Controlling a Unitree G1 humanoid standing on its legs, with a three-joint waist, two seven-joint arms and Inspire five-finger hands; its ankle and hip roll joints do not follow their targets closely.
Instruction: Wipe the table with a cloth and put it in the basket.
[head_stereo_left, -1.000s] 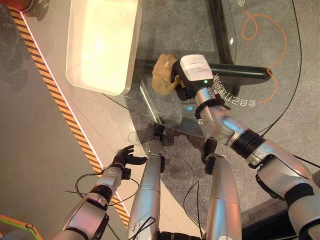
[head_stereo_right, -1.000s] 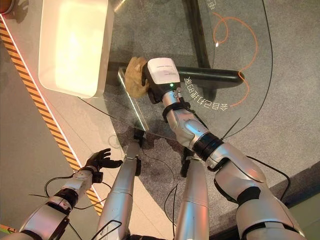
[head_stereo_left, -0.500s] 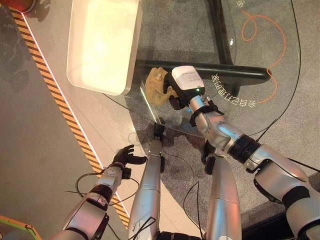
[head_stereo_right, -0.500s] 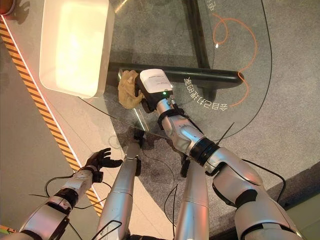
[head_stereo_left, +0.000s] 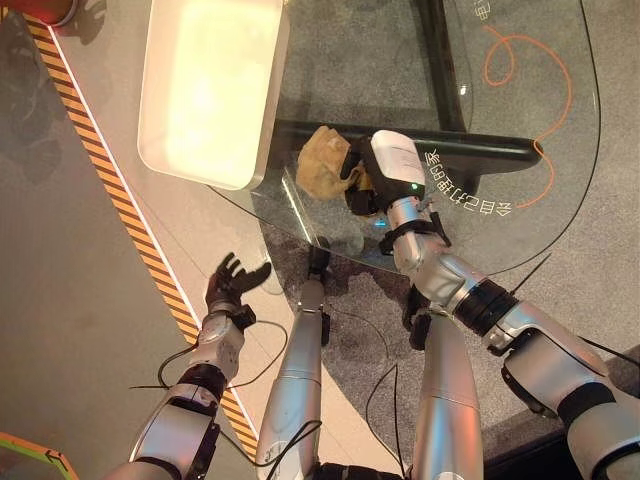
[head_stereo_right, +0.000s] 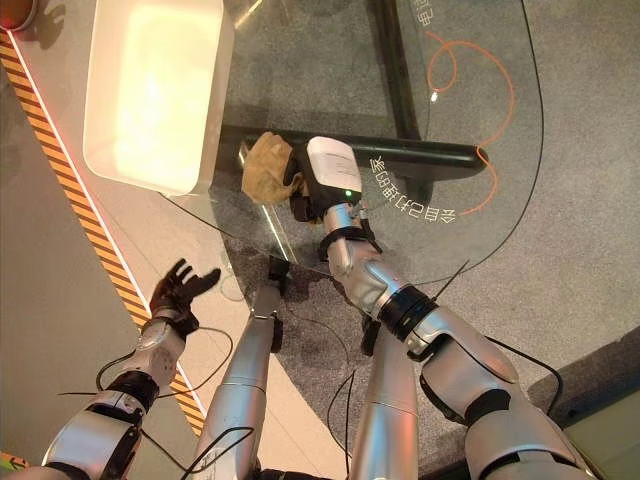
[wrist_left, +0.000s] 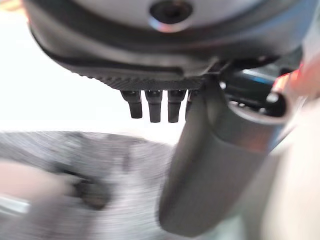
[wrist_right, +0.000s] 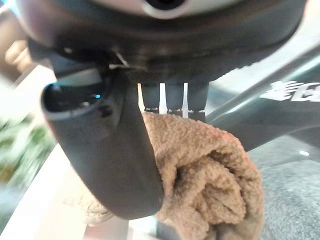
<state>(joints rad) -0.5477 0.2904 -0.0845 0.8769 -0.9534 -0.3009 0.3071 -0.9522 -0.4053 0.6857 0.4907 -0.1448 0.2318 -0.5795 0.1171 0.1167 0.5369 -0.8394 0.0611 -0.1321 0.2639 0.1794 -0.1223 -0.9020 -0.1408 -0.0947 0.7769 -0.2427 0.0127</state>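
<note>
A crumpled tan cloth (head_stereo_left: 320, 162) is held over the round glass table (head_stereo_left: 500, 120) near its left edge. My right hand (head_stereo_left: 362, 188) sits on the cloth's right side, and the right wrist view has its thumb (wrist_right: 115, 160) and fingers curled round the cloth (wrist_right: 210, 185). The white rectangular basket (head_stereo_left: 160, 150) stands at the table's far left, a short way from the cloth. My left hand (head_stereo_left: 232, 283) hangs off the table over the floor at the lower left, with its fingers (wrist_left: 152, 107) spread and straight and nothing in it.
A black frame bar (head_stereo_left: 480, 148) runs under the glass just behind my right hand. An orange line (head_stereo_left: 530, 60) loops on the glass at the table's far right. Orange-and-black striped tape (head_stereo_left: 110, 190) crosses the floor left of the basket.
My right hand moved the cloth toward me and left, then a little back to the right. My left hand rose and turned its fingers upward.
</note>
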